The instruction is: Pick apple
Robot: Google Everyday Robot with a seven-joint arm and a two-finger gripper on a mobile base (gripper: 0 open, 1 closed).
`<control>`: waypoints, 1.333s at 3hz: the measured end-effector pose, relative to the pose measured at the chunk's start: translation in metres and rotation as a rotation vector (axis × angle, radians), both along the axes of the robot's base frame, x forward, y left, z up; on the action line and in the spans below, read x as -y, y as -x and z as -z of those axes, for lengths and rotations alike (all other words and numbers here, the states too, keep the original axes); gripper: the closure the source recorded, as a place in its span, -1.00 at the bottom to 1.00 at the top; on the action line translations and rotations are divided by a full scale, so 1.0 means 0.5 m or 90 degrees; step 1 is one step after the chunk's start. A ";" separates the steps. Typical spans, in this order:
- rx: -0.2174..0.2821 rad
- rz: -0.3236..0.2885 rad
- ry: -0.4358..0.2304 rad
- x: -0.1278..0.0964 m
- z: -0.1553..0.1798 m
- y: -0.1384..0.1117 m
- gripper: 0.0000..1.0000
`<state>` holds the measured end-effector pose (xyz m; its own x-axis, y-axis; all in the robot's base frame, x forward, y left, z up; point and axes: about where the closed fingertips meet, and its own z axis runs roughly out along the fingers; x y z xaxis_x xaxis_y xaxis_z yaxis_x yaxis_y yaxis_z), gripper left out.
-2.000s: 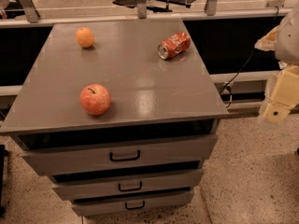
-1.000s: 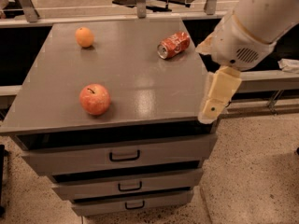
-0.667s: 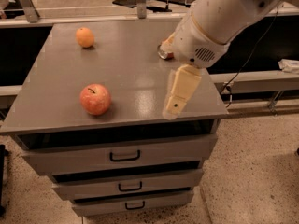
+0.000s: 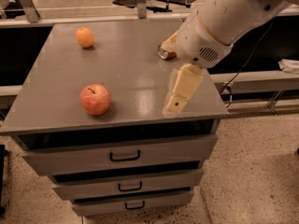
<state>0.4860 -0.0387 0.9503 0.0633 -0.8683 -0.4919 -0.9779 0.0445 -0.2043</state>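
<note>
"While you have the feed up, where does the apple (image 4: 95,99) sit?"

"I see it on the grey drawer cabinet (image 4: 131,64), at the front left of the top, stem showing on its upper side. My gripper (image 4: 175,102) hangs over the front right part, well apart from the apple, angled down toward the surface."

"Released or clenched?"

"Released. An orange (image 4: 85,37) rests at the back left. A red soda can (image 4: 164,53) lies at the back right, partly hidden behind my arm (image 4: 224,17)."
</note>
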 end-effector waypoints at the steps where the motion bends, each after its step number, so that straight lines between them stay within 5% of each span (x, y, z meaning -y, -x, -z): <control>1: -0.014 -0.022 -0.070 -0.083 0.024 -0.030 -1.00; 2: -0.022 -0.056 -0.153 -0.200 0.051 -0.080 -1.00; 3: -0.027 -0.073 -0.188 -0.254 0.063 -0.100 -1.00; 4: -0.066 -0.085 -0.219 -0.305 0.103 -0.107 -1.00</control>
